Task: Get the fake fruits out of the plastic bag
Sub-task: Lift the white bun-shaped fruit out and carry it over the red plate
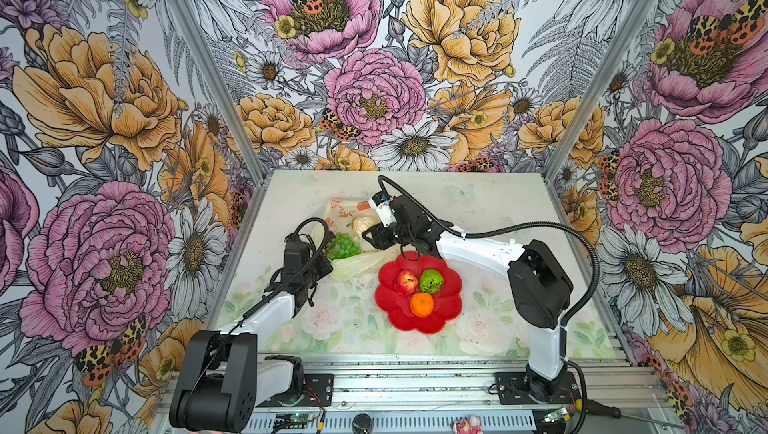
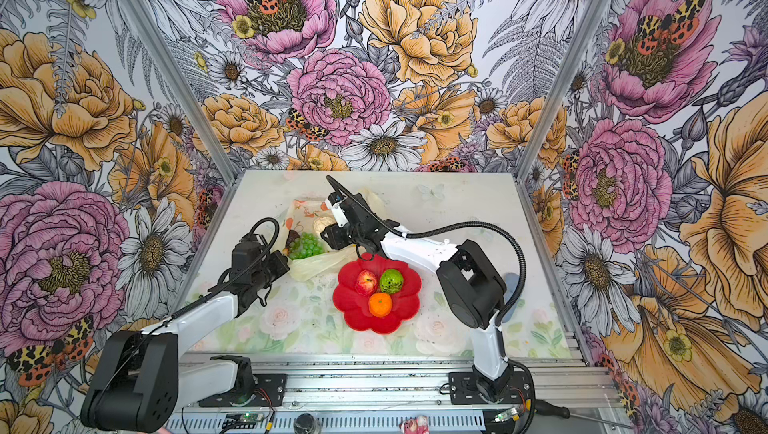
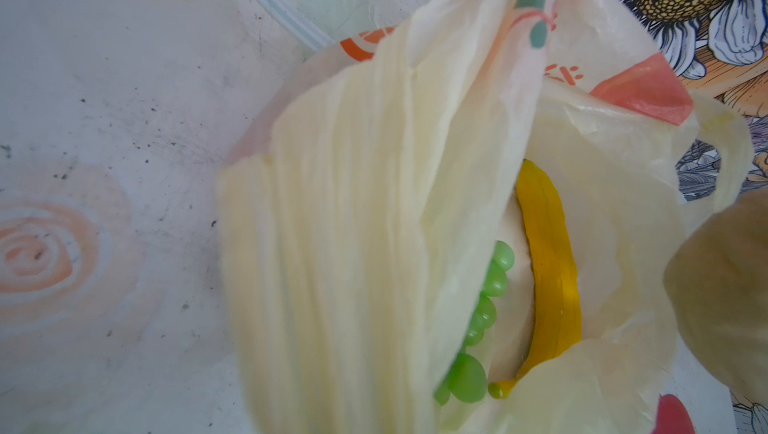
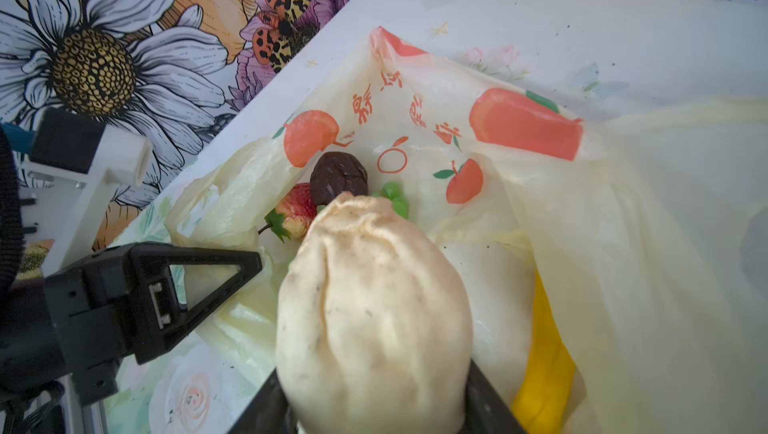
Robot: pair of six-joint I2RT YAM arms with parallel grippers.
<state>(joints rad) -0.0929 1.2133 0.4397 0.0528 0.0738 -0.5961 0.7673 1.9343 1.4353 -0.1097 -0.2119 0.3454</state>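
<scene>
Your right gripper (image 1: pixel 368 232) is clenched around the cream piece (image 4: pixel 374 320), a matt, pale lump with pinched pleats and faint specks. In the right wrist view its black jaws press against both flanks of the piece, which sits over the bag's open mouth.

Your left gripper (image 1: pixel 323 266) is closed tight on the near edge of the plastic bag (image 1: pixel 353 265). In the left wrist view the film (image 3: pixel 353 245) runs away from it in long gathered pleats.

The bag lies on the far left part of the table (image 1: pixel 478 212), just beside the far rim of the red flower-shaped plate (image 1: pixel 449 305). It is thin, crinkled and pale yellow, half see-through, printed with orange-red fruit motifs and characters.

Inside it you can see:
- the green grape bunch (image 1: pixel 344 246), glossy and translucent
- the yellow banana (image 3: pixel 548 270), curved along one wall of the bag
- the dark plum (image 4: pixel 338 178), wrinkled and almost black
- the strawberry (image 4: pixel 295 212), red fading to cream, with green leaves, touching the plum

Three fruits are already out and rest close together on the plate: the red apple (image 1: pixel 406 282), the green round fruit (image 1: pixel 431 280) and the orange (image 1: pixel 422 304).
</scene>
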